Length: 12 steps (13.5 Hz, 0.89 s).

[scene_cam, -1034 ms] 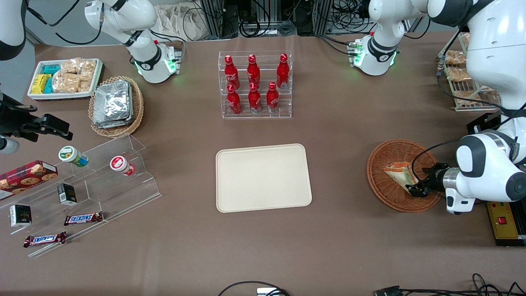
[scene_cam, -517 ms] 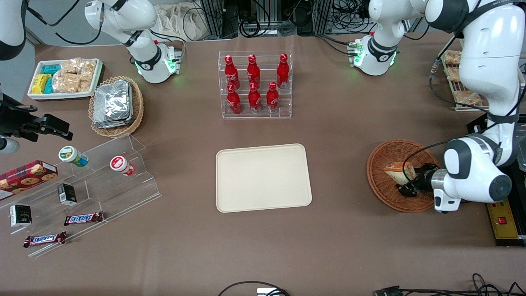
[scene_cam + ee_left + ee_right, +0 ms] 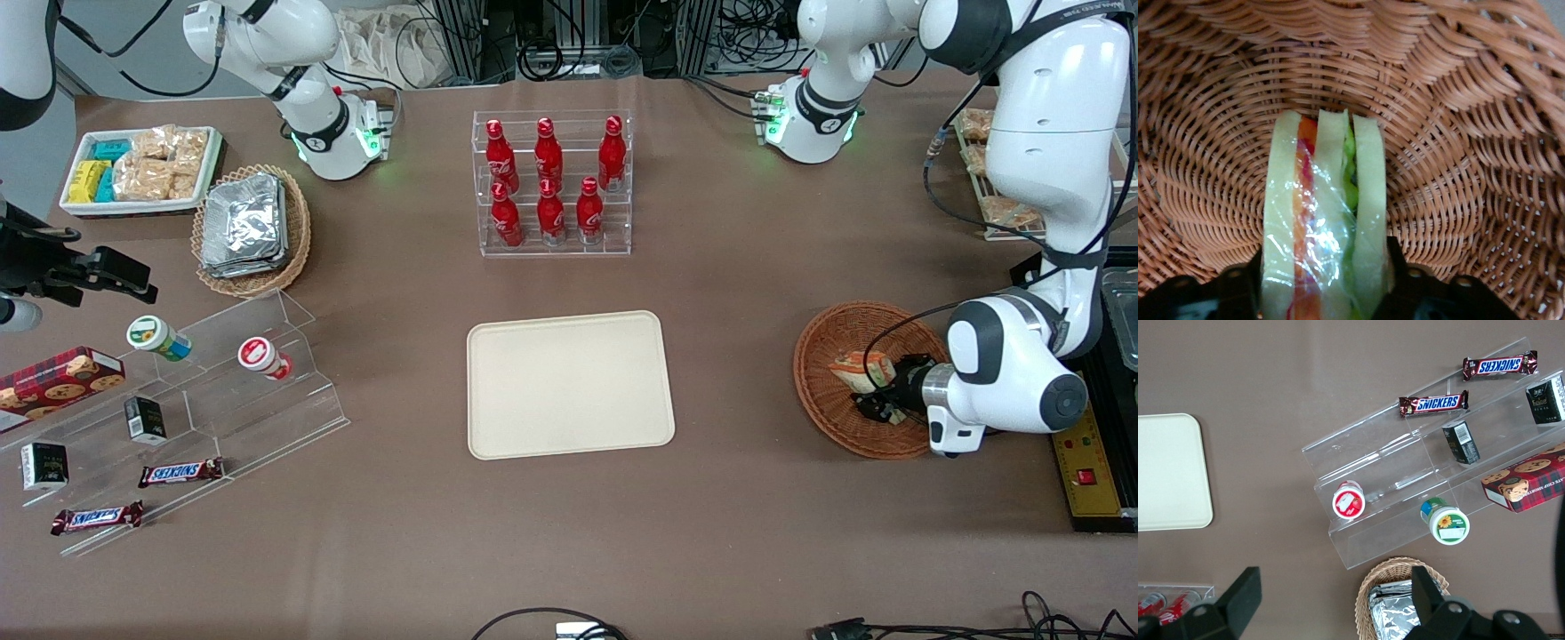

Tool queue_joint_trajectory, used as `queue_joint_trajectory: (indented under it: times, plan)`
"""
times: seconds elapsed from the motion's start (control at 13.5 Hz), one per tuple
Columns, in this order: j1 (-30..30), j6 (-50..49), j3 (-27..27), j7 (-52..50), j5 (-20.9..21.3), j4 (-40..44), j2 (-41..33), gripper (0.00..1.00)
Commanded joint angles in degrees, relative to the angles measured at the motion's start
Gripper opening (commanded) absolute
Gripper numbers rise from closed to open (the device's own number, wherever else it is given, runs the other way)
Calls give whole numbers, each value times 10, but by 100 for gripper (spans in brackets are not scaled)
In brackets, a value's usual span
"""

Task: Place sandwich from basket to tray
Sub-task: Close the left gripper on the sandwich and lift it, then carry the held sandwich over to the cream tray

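The sandwich (image 3: 856, 368), a wrapped wedge of pale bread with orange-red and green layers, is in the round reddish-brown wicker basket (image 3: 822, 342) toward the working arm's end of the table. My left gripper (image 3: 877, 400) is low inside the basket, with a finger against each bread face, shut on the sandwich. In the left wrist view the sandwich (image 3: 1321, 200) stands edge-on between the black fingers (image 3: 1403, 283) over the basket weave (image 3: 1458, 153). The cream-beige tray (image 3: 569, 384) lies at the table's middle with nothing on it.
A clear rack of red bottles (image 3: 551, 182) stands farther from the front camera than the tray. A clear stepped shelf (image 3: 222, 391) with snacks, a tan basket of foil packs (image 3: 252, 227) and a white snack tray (image 3: 142, 169) lie toward the parked arm's end.
My gripper and wrist have shifted across the basket toward the tray, closing around the sandwich. Less of the sandwich shows from the front now.
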Motion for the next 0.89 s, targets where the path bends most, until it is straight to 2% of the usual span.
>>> queue_joint_trajectory:
  times: [0.0,0.07,0.15,0.44,0.81]
  plan:
    - [-6,-1,-1,-6,-6,-9,-24,31]
    - [-10,-8,-1,-6,-6,-9,-31,26]
    - [-10,-20,-1,-7,-6,-7,-40,26]
    - [-41,-78,-2,-32,-4,8,-96,26]
    - [-119,-132,-5,-40,-2,59,-122,27]
